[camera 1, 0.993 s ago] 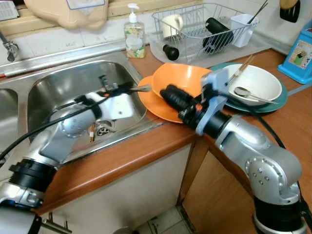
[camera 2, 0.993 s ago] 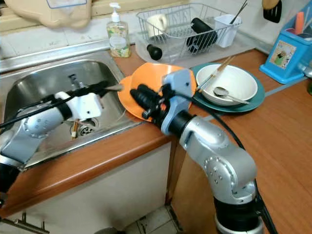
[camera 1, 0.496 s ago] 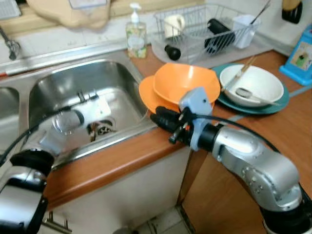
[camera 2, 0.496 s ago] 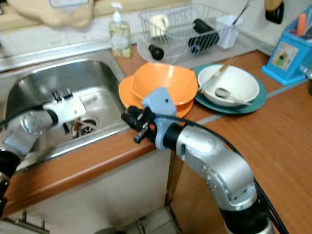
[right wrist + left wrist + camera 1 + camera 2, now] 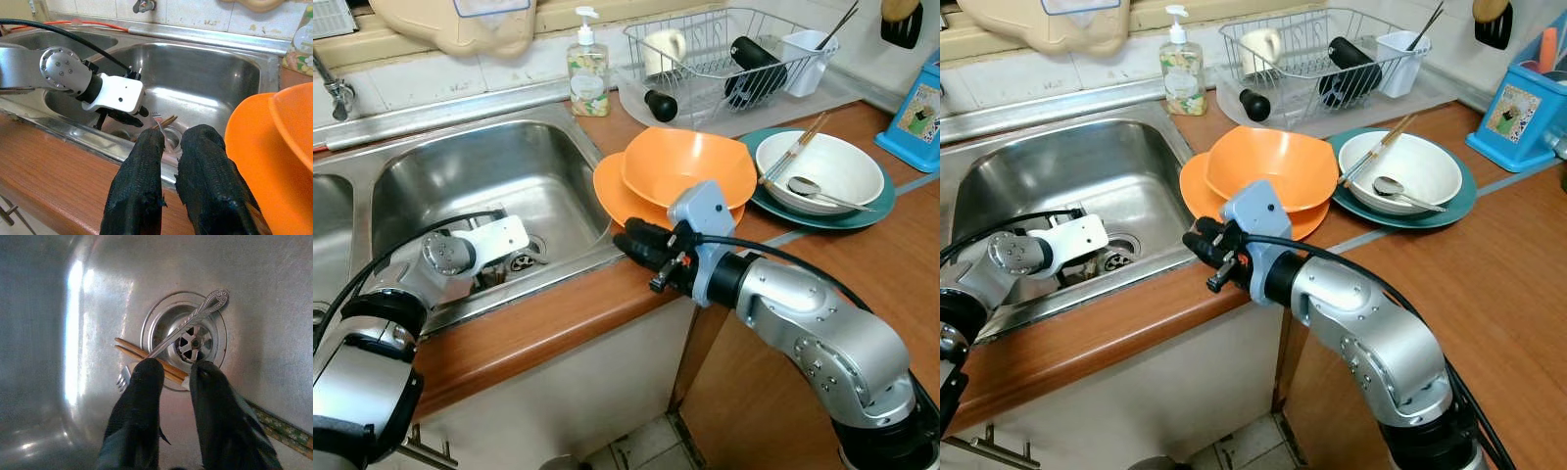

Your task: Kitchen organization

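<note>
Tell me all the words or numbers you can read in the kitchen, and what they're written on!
No text can be read here.
Soap bottle: a patterned label, print too small to read.
Blue box: a picture on its front, no legible words.
Beige thing on the window ledge: a pale label, cut off and blurred.

1. A silver fork (image 5: 188,322) lies slantwise across the sink drain (image 5: 195,342), ornate handle on the rim.
2. Wooden chopsticks (image 5: 146,357) lie flat beneath it, crossing the drain's edge.
3. The chopsticks' patterned handle ends lie nearby.
</note>
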Robot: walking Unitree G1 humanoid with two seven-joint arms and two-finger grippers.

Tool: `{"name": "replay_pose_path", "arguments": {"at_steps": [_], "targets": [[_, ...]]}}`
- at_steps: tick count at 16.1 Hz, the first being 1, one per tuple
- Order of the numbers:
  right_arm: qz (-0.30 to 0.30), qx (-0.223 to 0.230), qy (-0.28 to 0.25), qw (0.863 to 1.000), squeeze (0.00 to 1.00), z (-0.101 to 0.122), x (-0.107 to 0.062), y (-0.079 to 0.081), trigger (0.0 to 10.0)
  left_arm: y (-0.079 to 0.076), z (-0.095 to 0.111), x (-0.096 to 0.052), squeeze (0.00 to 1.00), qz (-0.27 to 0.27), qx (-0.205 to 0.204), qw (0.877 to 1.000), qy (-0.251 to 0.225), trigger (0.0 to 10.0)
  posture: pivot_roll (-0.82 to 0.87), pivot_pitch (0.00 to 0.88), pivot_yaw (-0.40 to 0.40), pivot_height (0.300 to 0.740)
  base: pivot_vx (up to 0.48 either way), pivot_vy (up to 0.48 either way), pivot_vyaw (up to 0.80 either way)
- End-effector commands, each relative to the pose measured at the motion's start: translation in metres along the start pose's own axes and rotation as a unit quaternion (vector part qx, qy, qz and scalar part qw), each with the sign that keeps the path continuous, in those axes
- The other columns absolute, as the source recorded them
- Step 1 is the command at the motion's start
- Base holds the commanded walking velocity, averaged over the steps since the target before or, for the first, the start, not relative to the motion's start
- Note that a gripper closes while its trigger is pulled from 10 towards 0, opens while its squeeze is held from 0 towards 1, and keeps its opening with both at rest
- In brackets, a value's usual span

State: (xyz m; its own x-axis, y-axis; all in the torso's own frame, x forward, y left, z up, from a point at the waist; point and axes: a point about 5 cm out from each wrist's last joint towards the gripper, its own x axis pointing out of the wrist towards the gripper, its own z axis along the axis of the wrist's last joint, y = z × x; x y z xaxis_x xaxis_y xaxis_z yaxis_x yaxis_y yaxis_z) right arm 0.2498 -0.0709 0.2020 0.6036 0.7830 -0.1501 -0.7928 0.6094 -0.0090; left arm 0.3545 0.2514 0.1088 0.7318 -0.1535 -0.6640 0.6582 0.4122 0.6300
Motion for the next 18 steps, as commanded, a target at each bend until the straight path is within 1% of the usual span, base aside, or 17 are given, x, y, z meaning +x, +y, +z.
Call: {"name": "replay_pose_path", "arguments": {"at_steps": [1,3,4,5,6,8,9,10,11,12,14,15,16,17,18], "targets": [[-0.005,-0.004,0.000,1.000,0.00,0.000,0.001,0.000,10.0,0.003,0.001,-0.001,1.00,0.001,0.011,1.000,0.001,10.0,-0.15,0.000,0.063,0.740,0.000,0.000,0.00],[-0.007,-0.006,-0.003,1.000,0.00,0.001,0.001,-0.001,10.0,0.004,0.000,-0.001,1.00,0.012,0.020,1.000,0.004,10.0,-0.15,0.000,0.059,0.740,0.000,0.000,0.00],[-0.015,-0.007,-0.011,1.000,0.00,0.003,0.001,-0.003,10.0,0.008,0.002,-0.002,0.00,0.035,0.020,0.999,-0.005,10.0,-0.15,0.000,0.059,0.740,0.000,0.000,0.00],[-0.019,-0.007,-0.015,1.000,0.00,0.004,0.001,-0.004,10.0,0.011,0.004,-0.003,0.00,0.045,0.005,0.999,-0.020,10.0,-0.15,0.000,0.058,0.740,0.000,0.000,0.00],[-0.031,-0.007,-0.023,0.999,0.00,0.007,0.000,-0.007,10.0,0.018,0.010,-0.006,0.00,0.068,-0.040,0.995,-0.058,10.0,-0.15,0.000,0.063,0.740,0.000,0.000,0.00],[-0.053,-0.004,-0.036,0.998,0.00,0.010,-0.002,-0.011,10.0,0.025,0.017,-0.010,0.00,0.102,-0.074,0.987,-0.099,10.0,-0.15,0.000,0.069,0.740,0.000,0.000,0.00],[-0.110,0.016,-0.065,0.992,0.00,0.017,-0.006,-0.024,10.0,0.030,0.025,-0.015,0.00,0.132,-0.121,0.972,-0.153,10.0,-0.15,0.000,0.068,0.740,0.000,0.000,0.00],[-0.150,0.020,-0.084,0.985,0.00,0.022,-0.010,-0.034,10.0,0.030,0.028,-0.018,0.00,0.144,-0.148,0.960,-0.186,10.0,-0.14,0.000,0.065,0.740,0.000,0.000,0.00],[-0.160,0.023,-0.086,0.983,0.04,0.023,-0.012,-0.037,10.0,0.029,0.031,-0.020,0.00,0.151,-0.160,0.954,-0.205,10.0,-0.14,0.000,0.064,0.740,0.000,0.000,0.00],[-0.166,0.035,-0.090,0.981,1.00,0.023,-0.015,-0.041,10.0,0.027,0.037,-0.024,0.00,0.157,-0.175,0.943,-0.234,10.0,-0.14,0.000,0.059,0.740,0.000,0.000,0.00],[-0.193,0.060,-0.084,0.976,1.00,0.021,-0.020,-0.049,10.0,0.019,0.054,-0.032,0.00,0.147,-0.204,0.923,-0.291,10.0,-0.14,0.000,0.047,0.740,0.000,0.000,0.00],[-0.204,0.065,-0.076,0.974,1.00,0.019,-0.022,-0.052,10.0,0.017,0.058,-0.034,0.00,0.145,-0.212,0.919,-0.300,10.0,-0.13,0.000,0.043,0.740,0.000,0.000,0.00],[-0.231,0.105,-0.042,0.966,1.00,0.012,-0.026,-0.057,10.0,0.010,0.067,-0.040,0.00,0.142,-0.239,0.904,-0.324,10.0,-0.14,0.000,0.037,0.740,0.000,0.000,0.00],[-0.237,0.124,-0.039,0.963,1.00,0.011,-0.029,-0.058,10.0,0.007,0.072,-0.045,0.00,0.144,-0.248,0.897,-0.336,10.0,-0.14,0.000,0.035,0.740,0.000,0.000,0.00],[-0.241,0.135,-0.039,0.960,1.00,0.012,-0.031,-0.060,10.0,0.006,0.074,-0.048,0.00,0.146,-0.251,0.894,-0.342,10.0,-0.14,0.000,0.035,0.740,0.000,0.000,0.00]]}}
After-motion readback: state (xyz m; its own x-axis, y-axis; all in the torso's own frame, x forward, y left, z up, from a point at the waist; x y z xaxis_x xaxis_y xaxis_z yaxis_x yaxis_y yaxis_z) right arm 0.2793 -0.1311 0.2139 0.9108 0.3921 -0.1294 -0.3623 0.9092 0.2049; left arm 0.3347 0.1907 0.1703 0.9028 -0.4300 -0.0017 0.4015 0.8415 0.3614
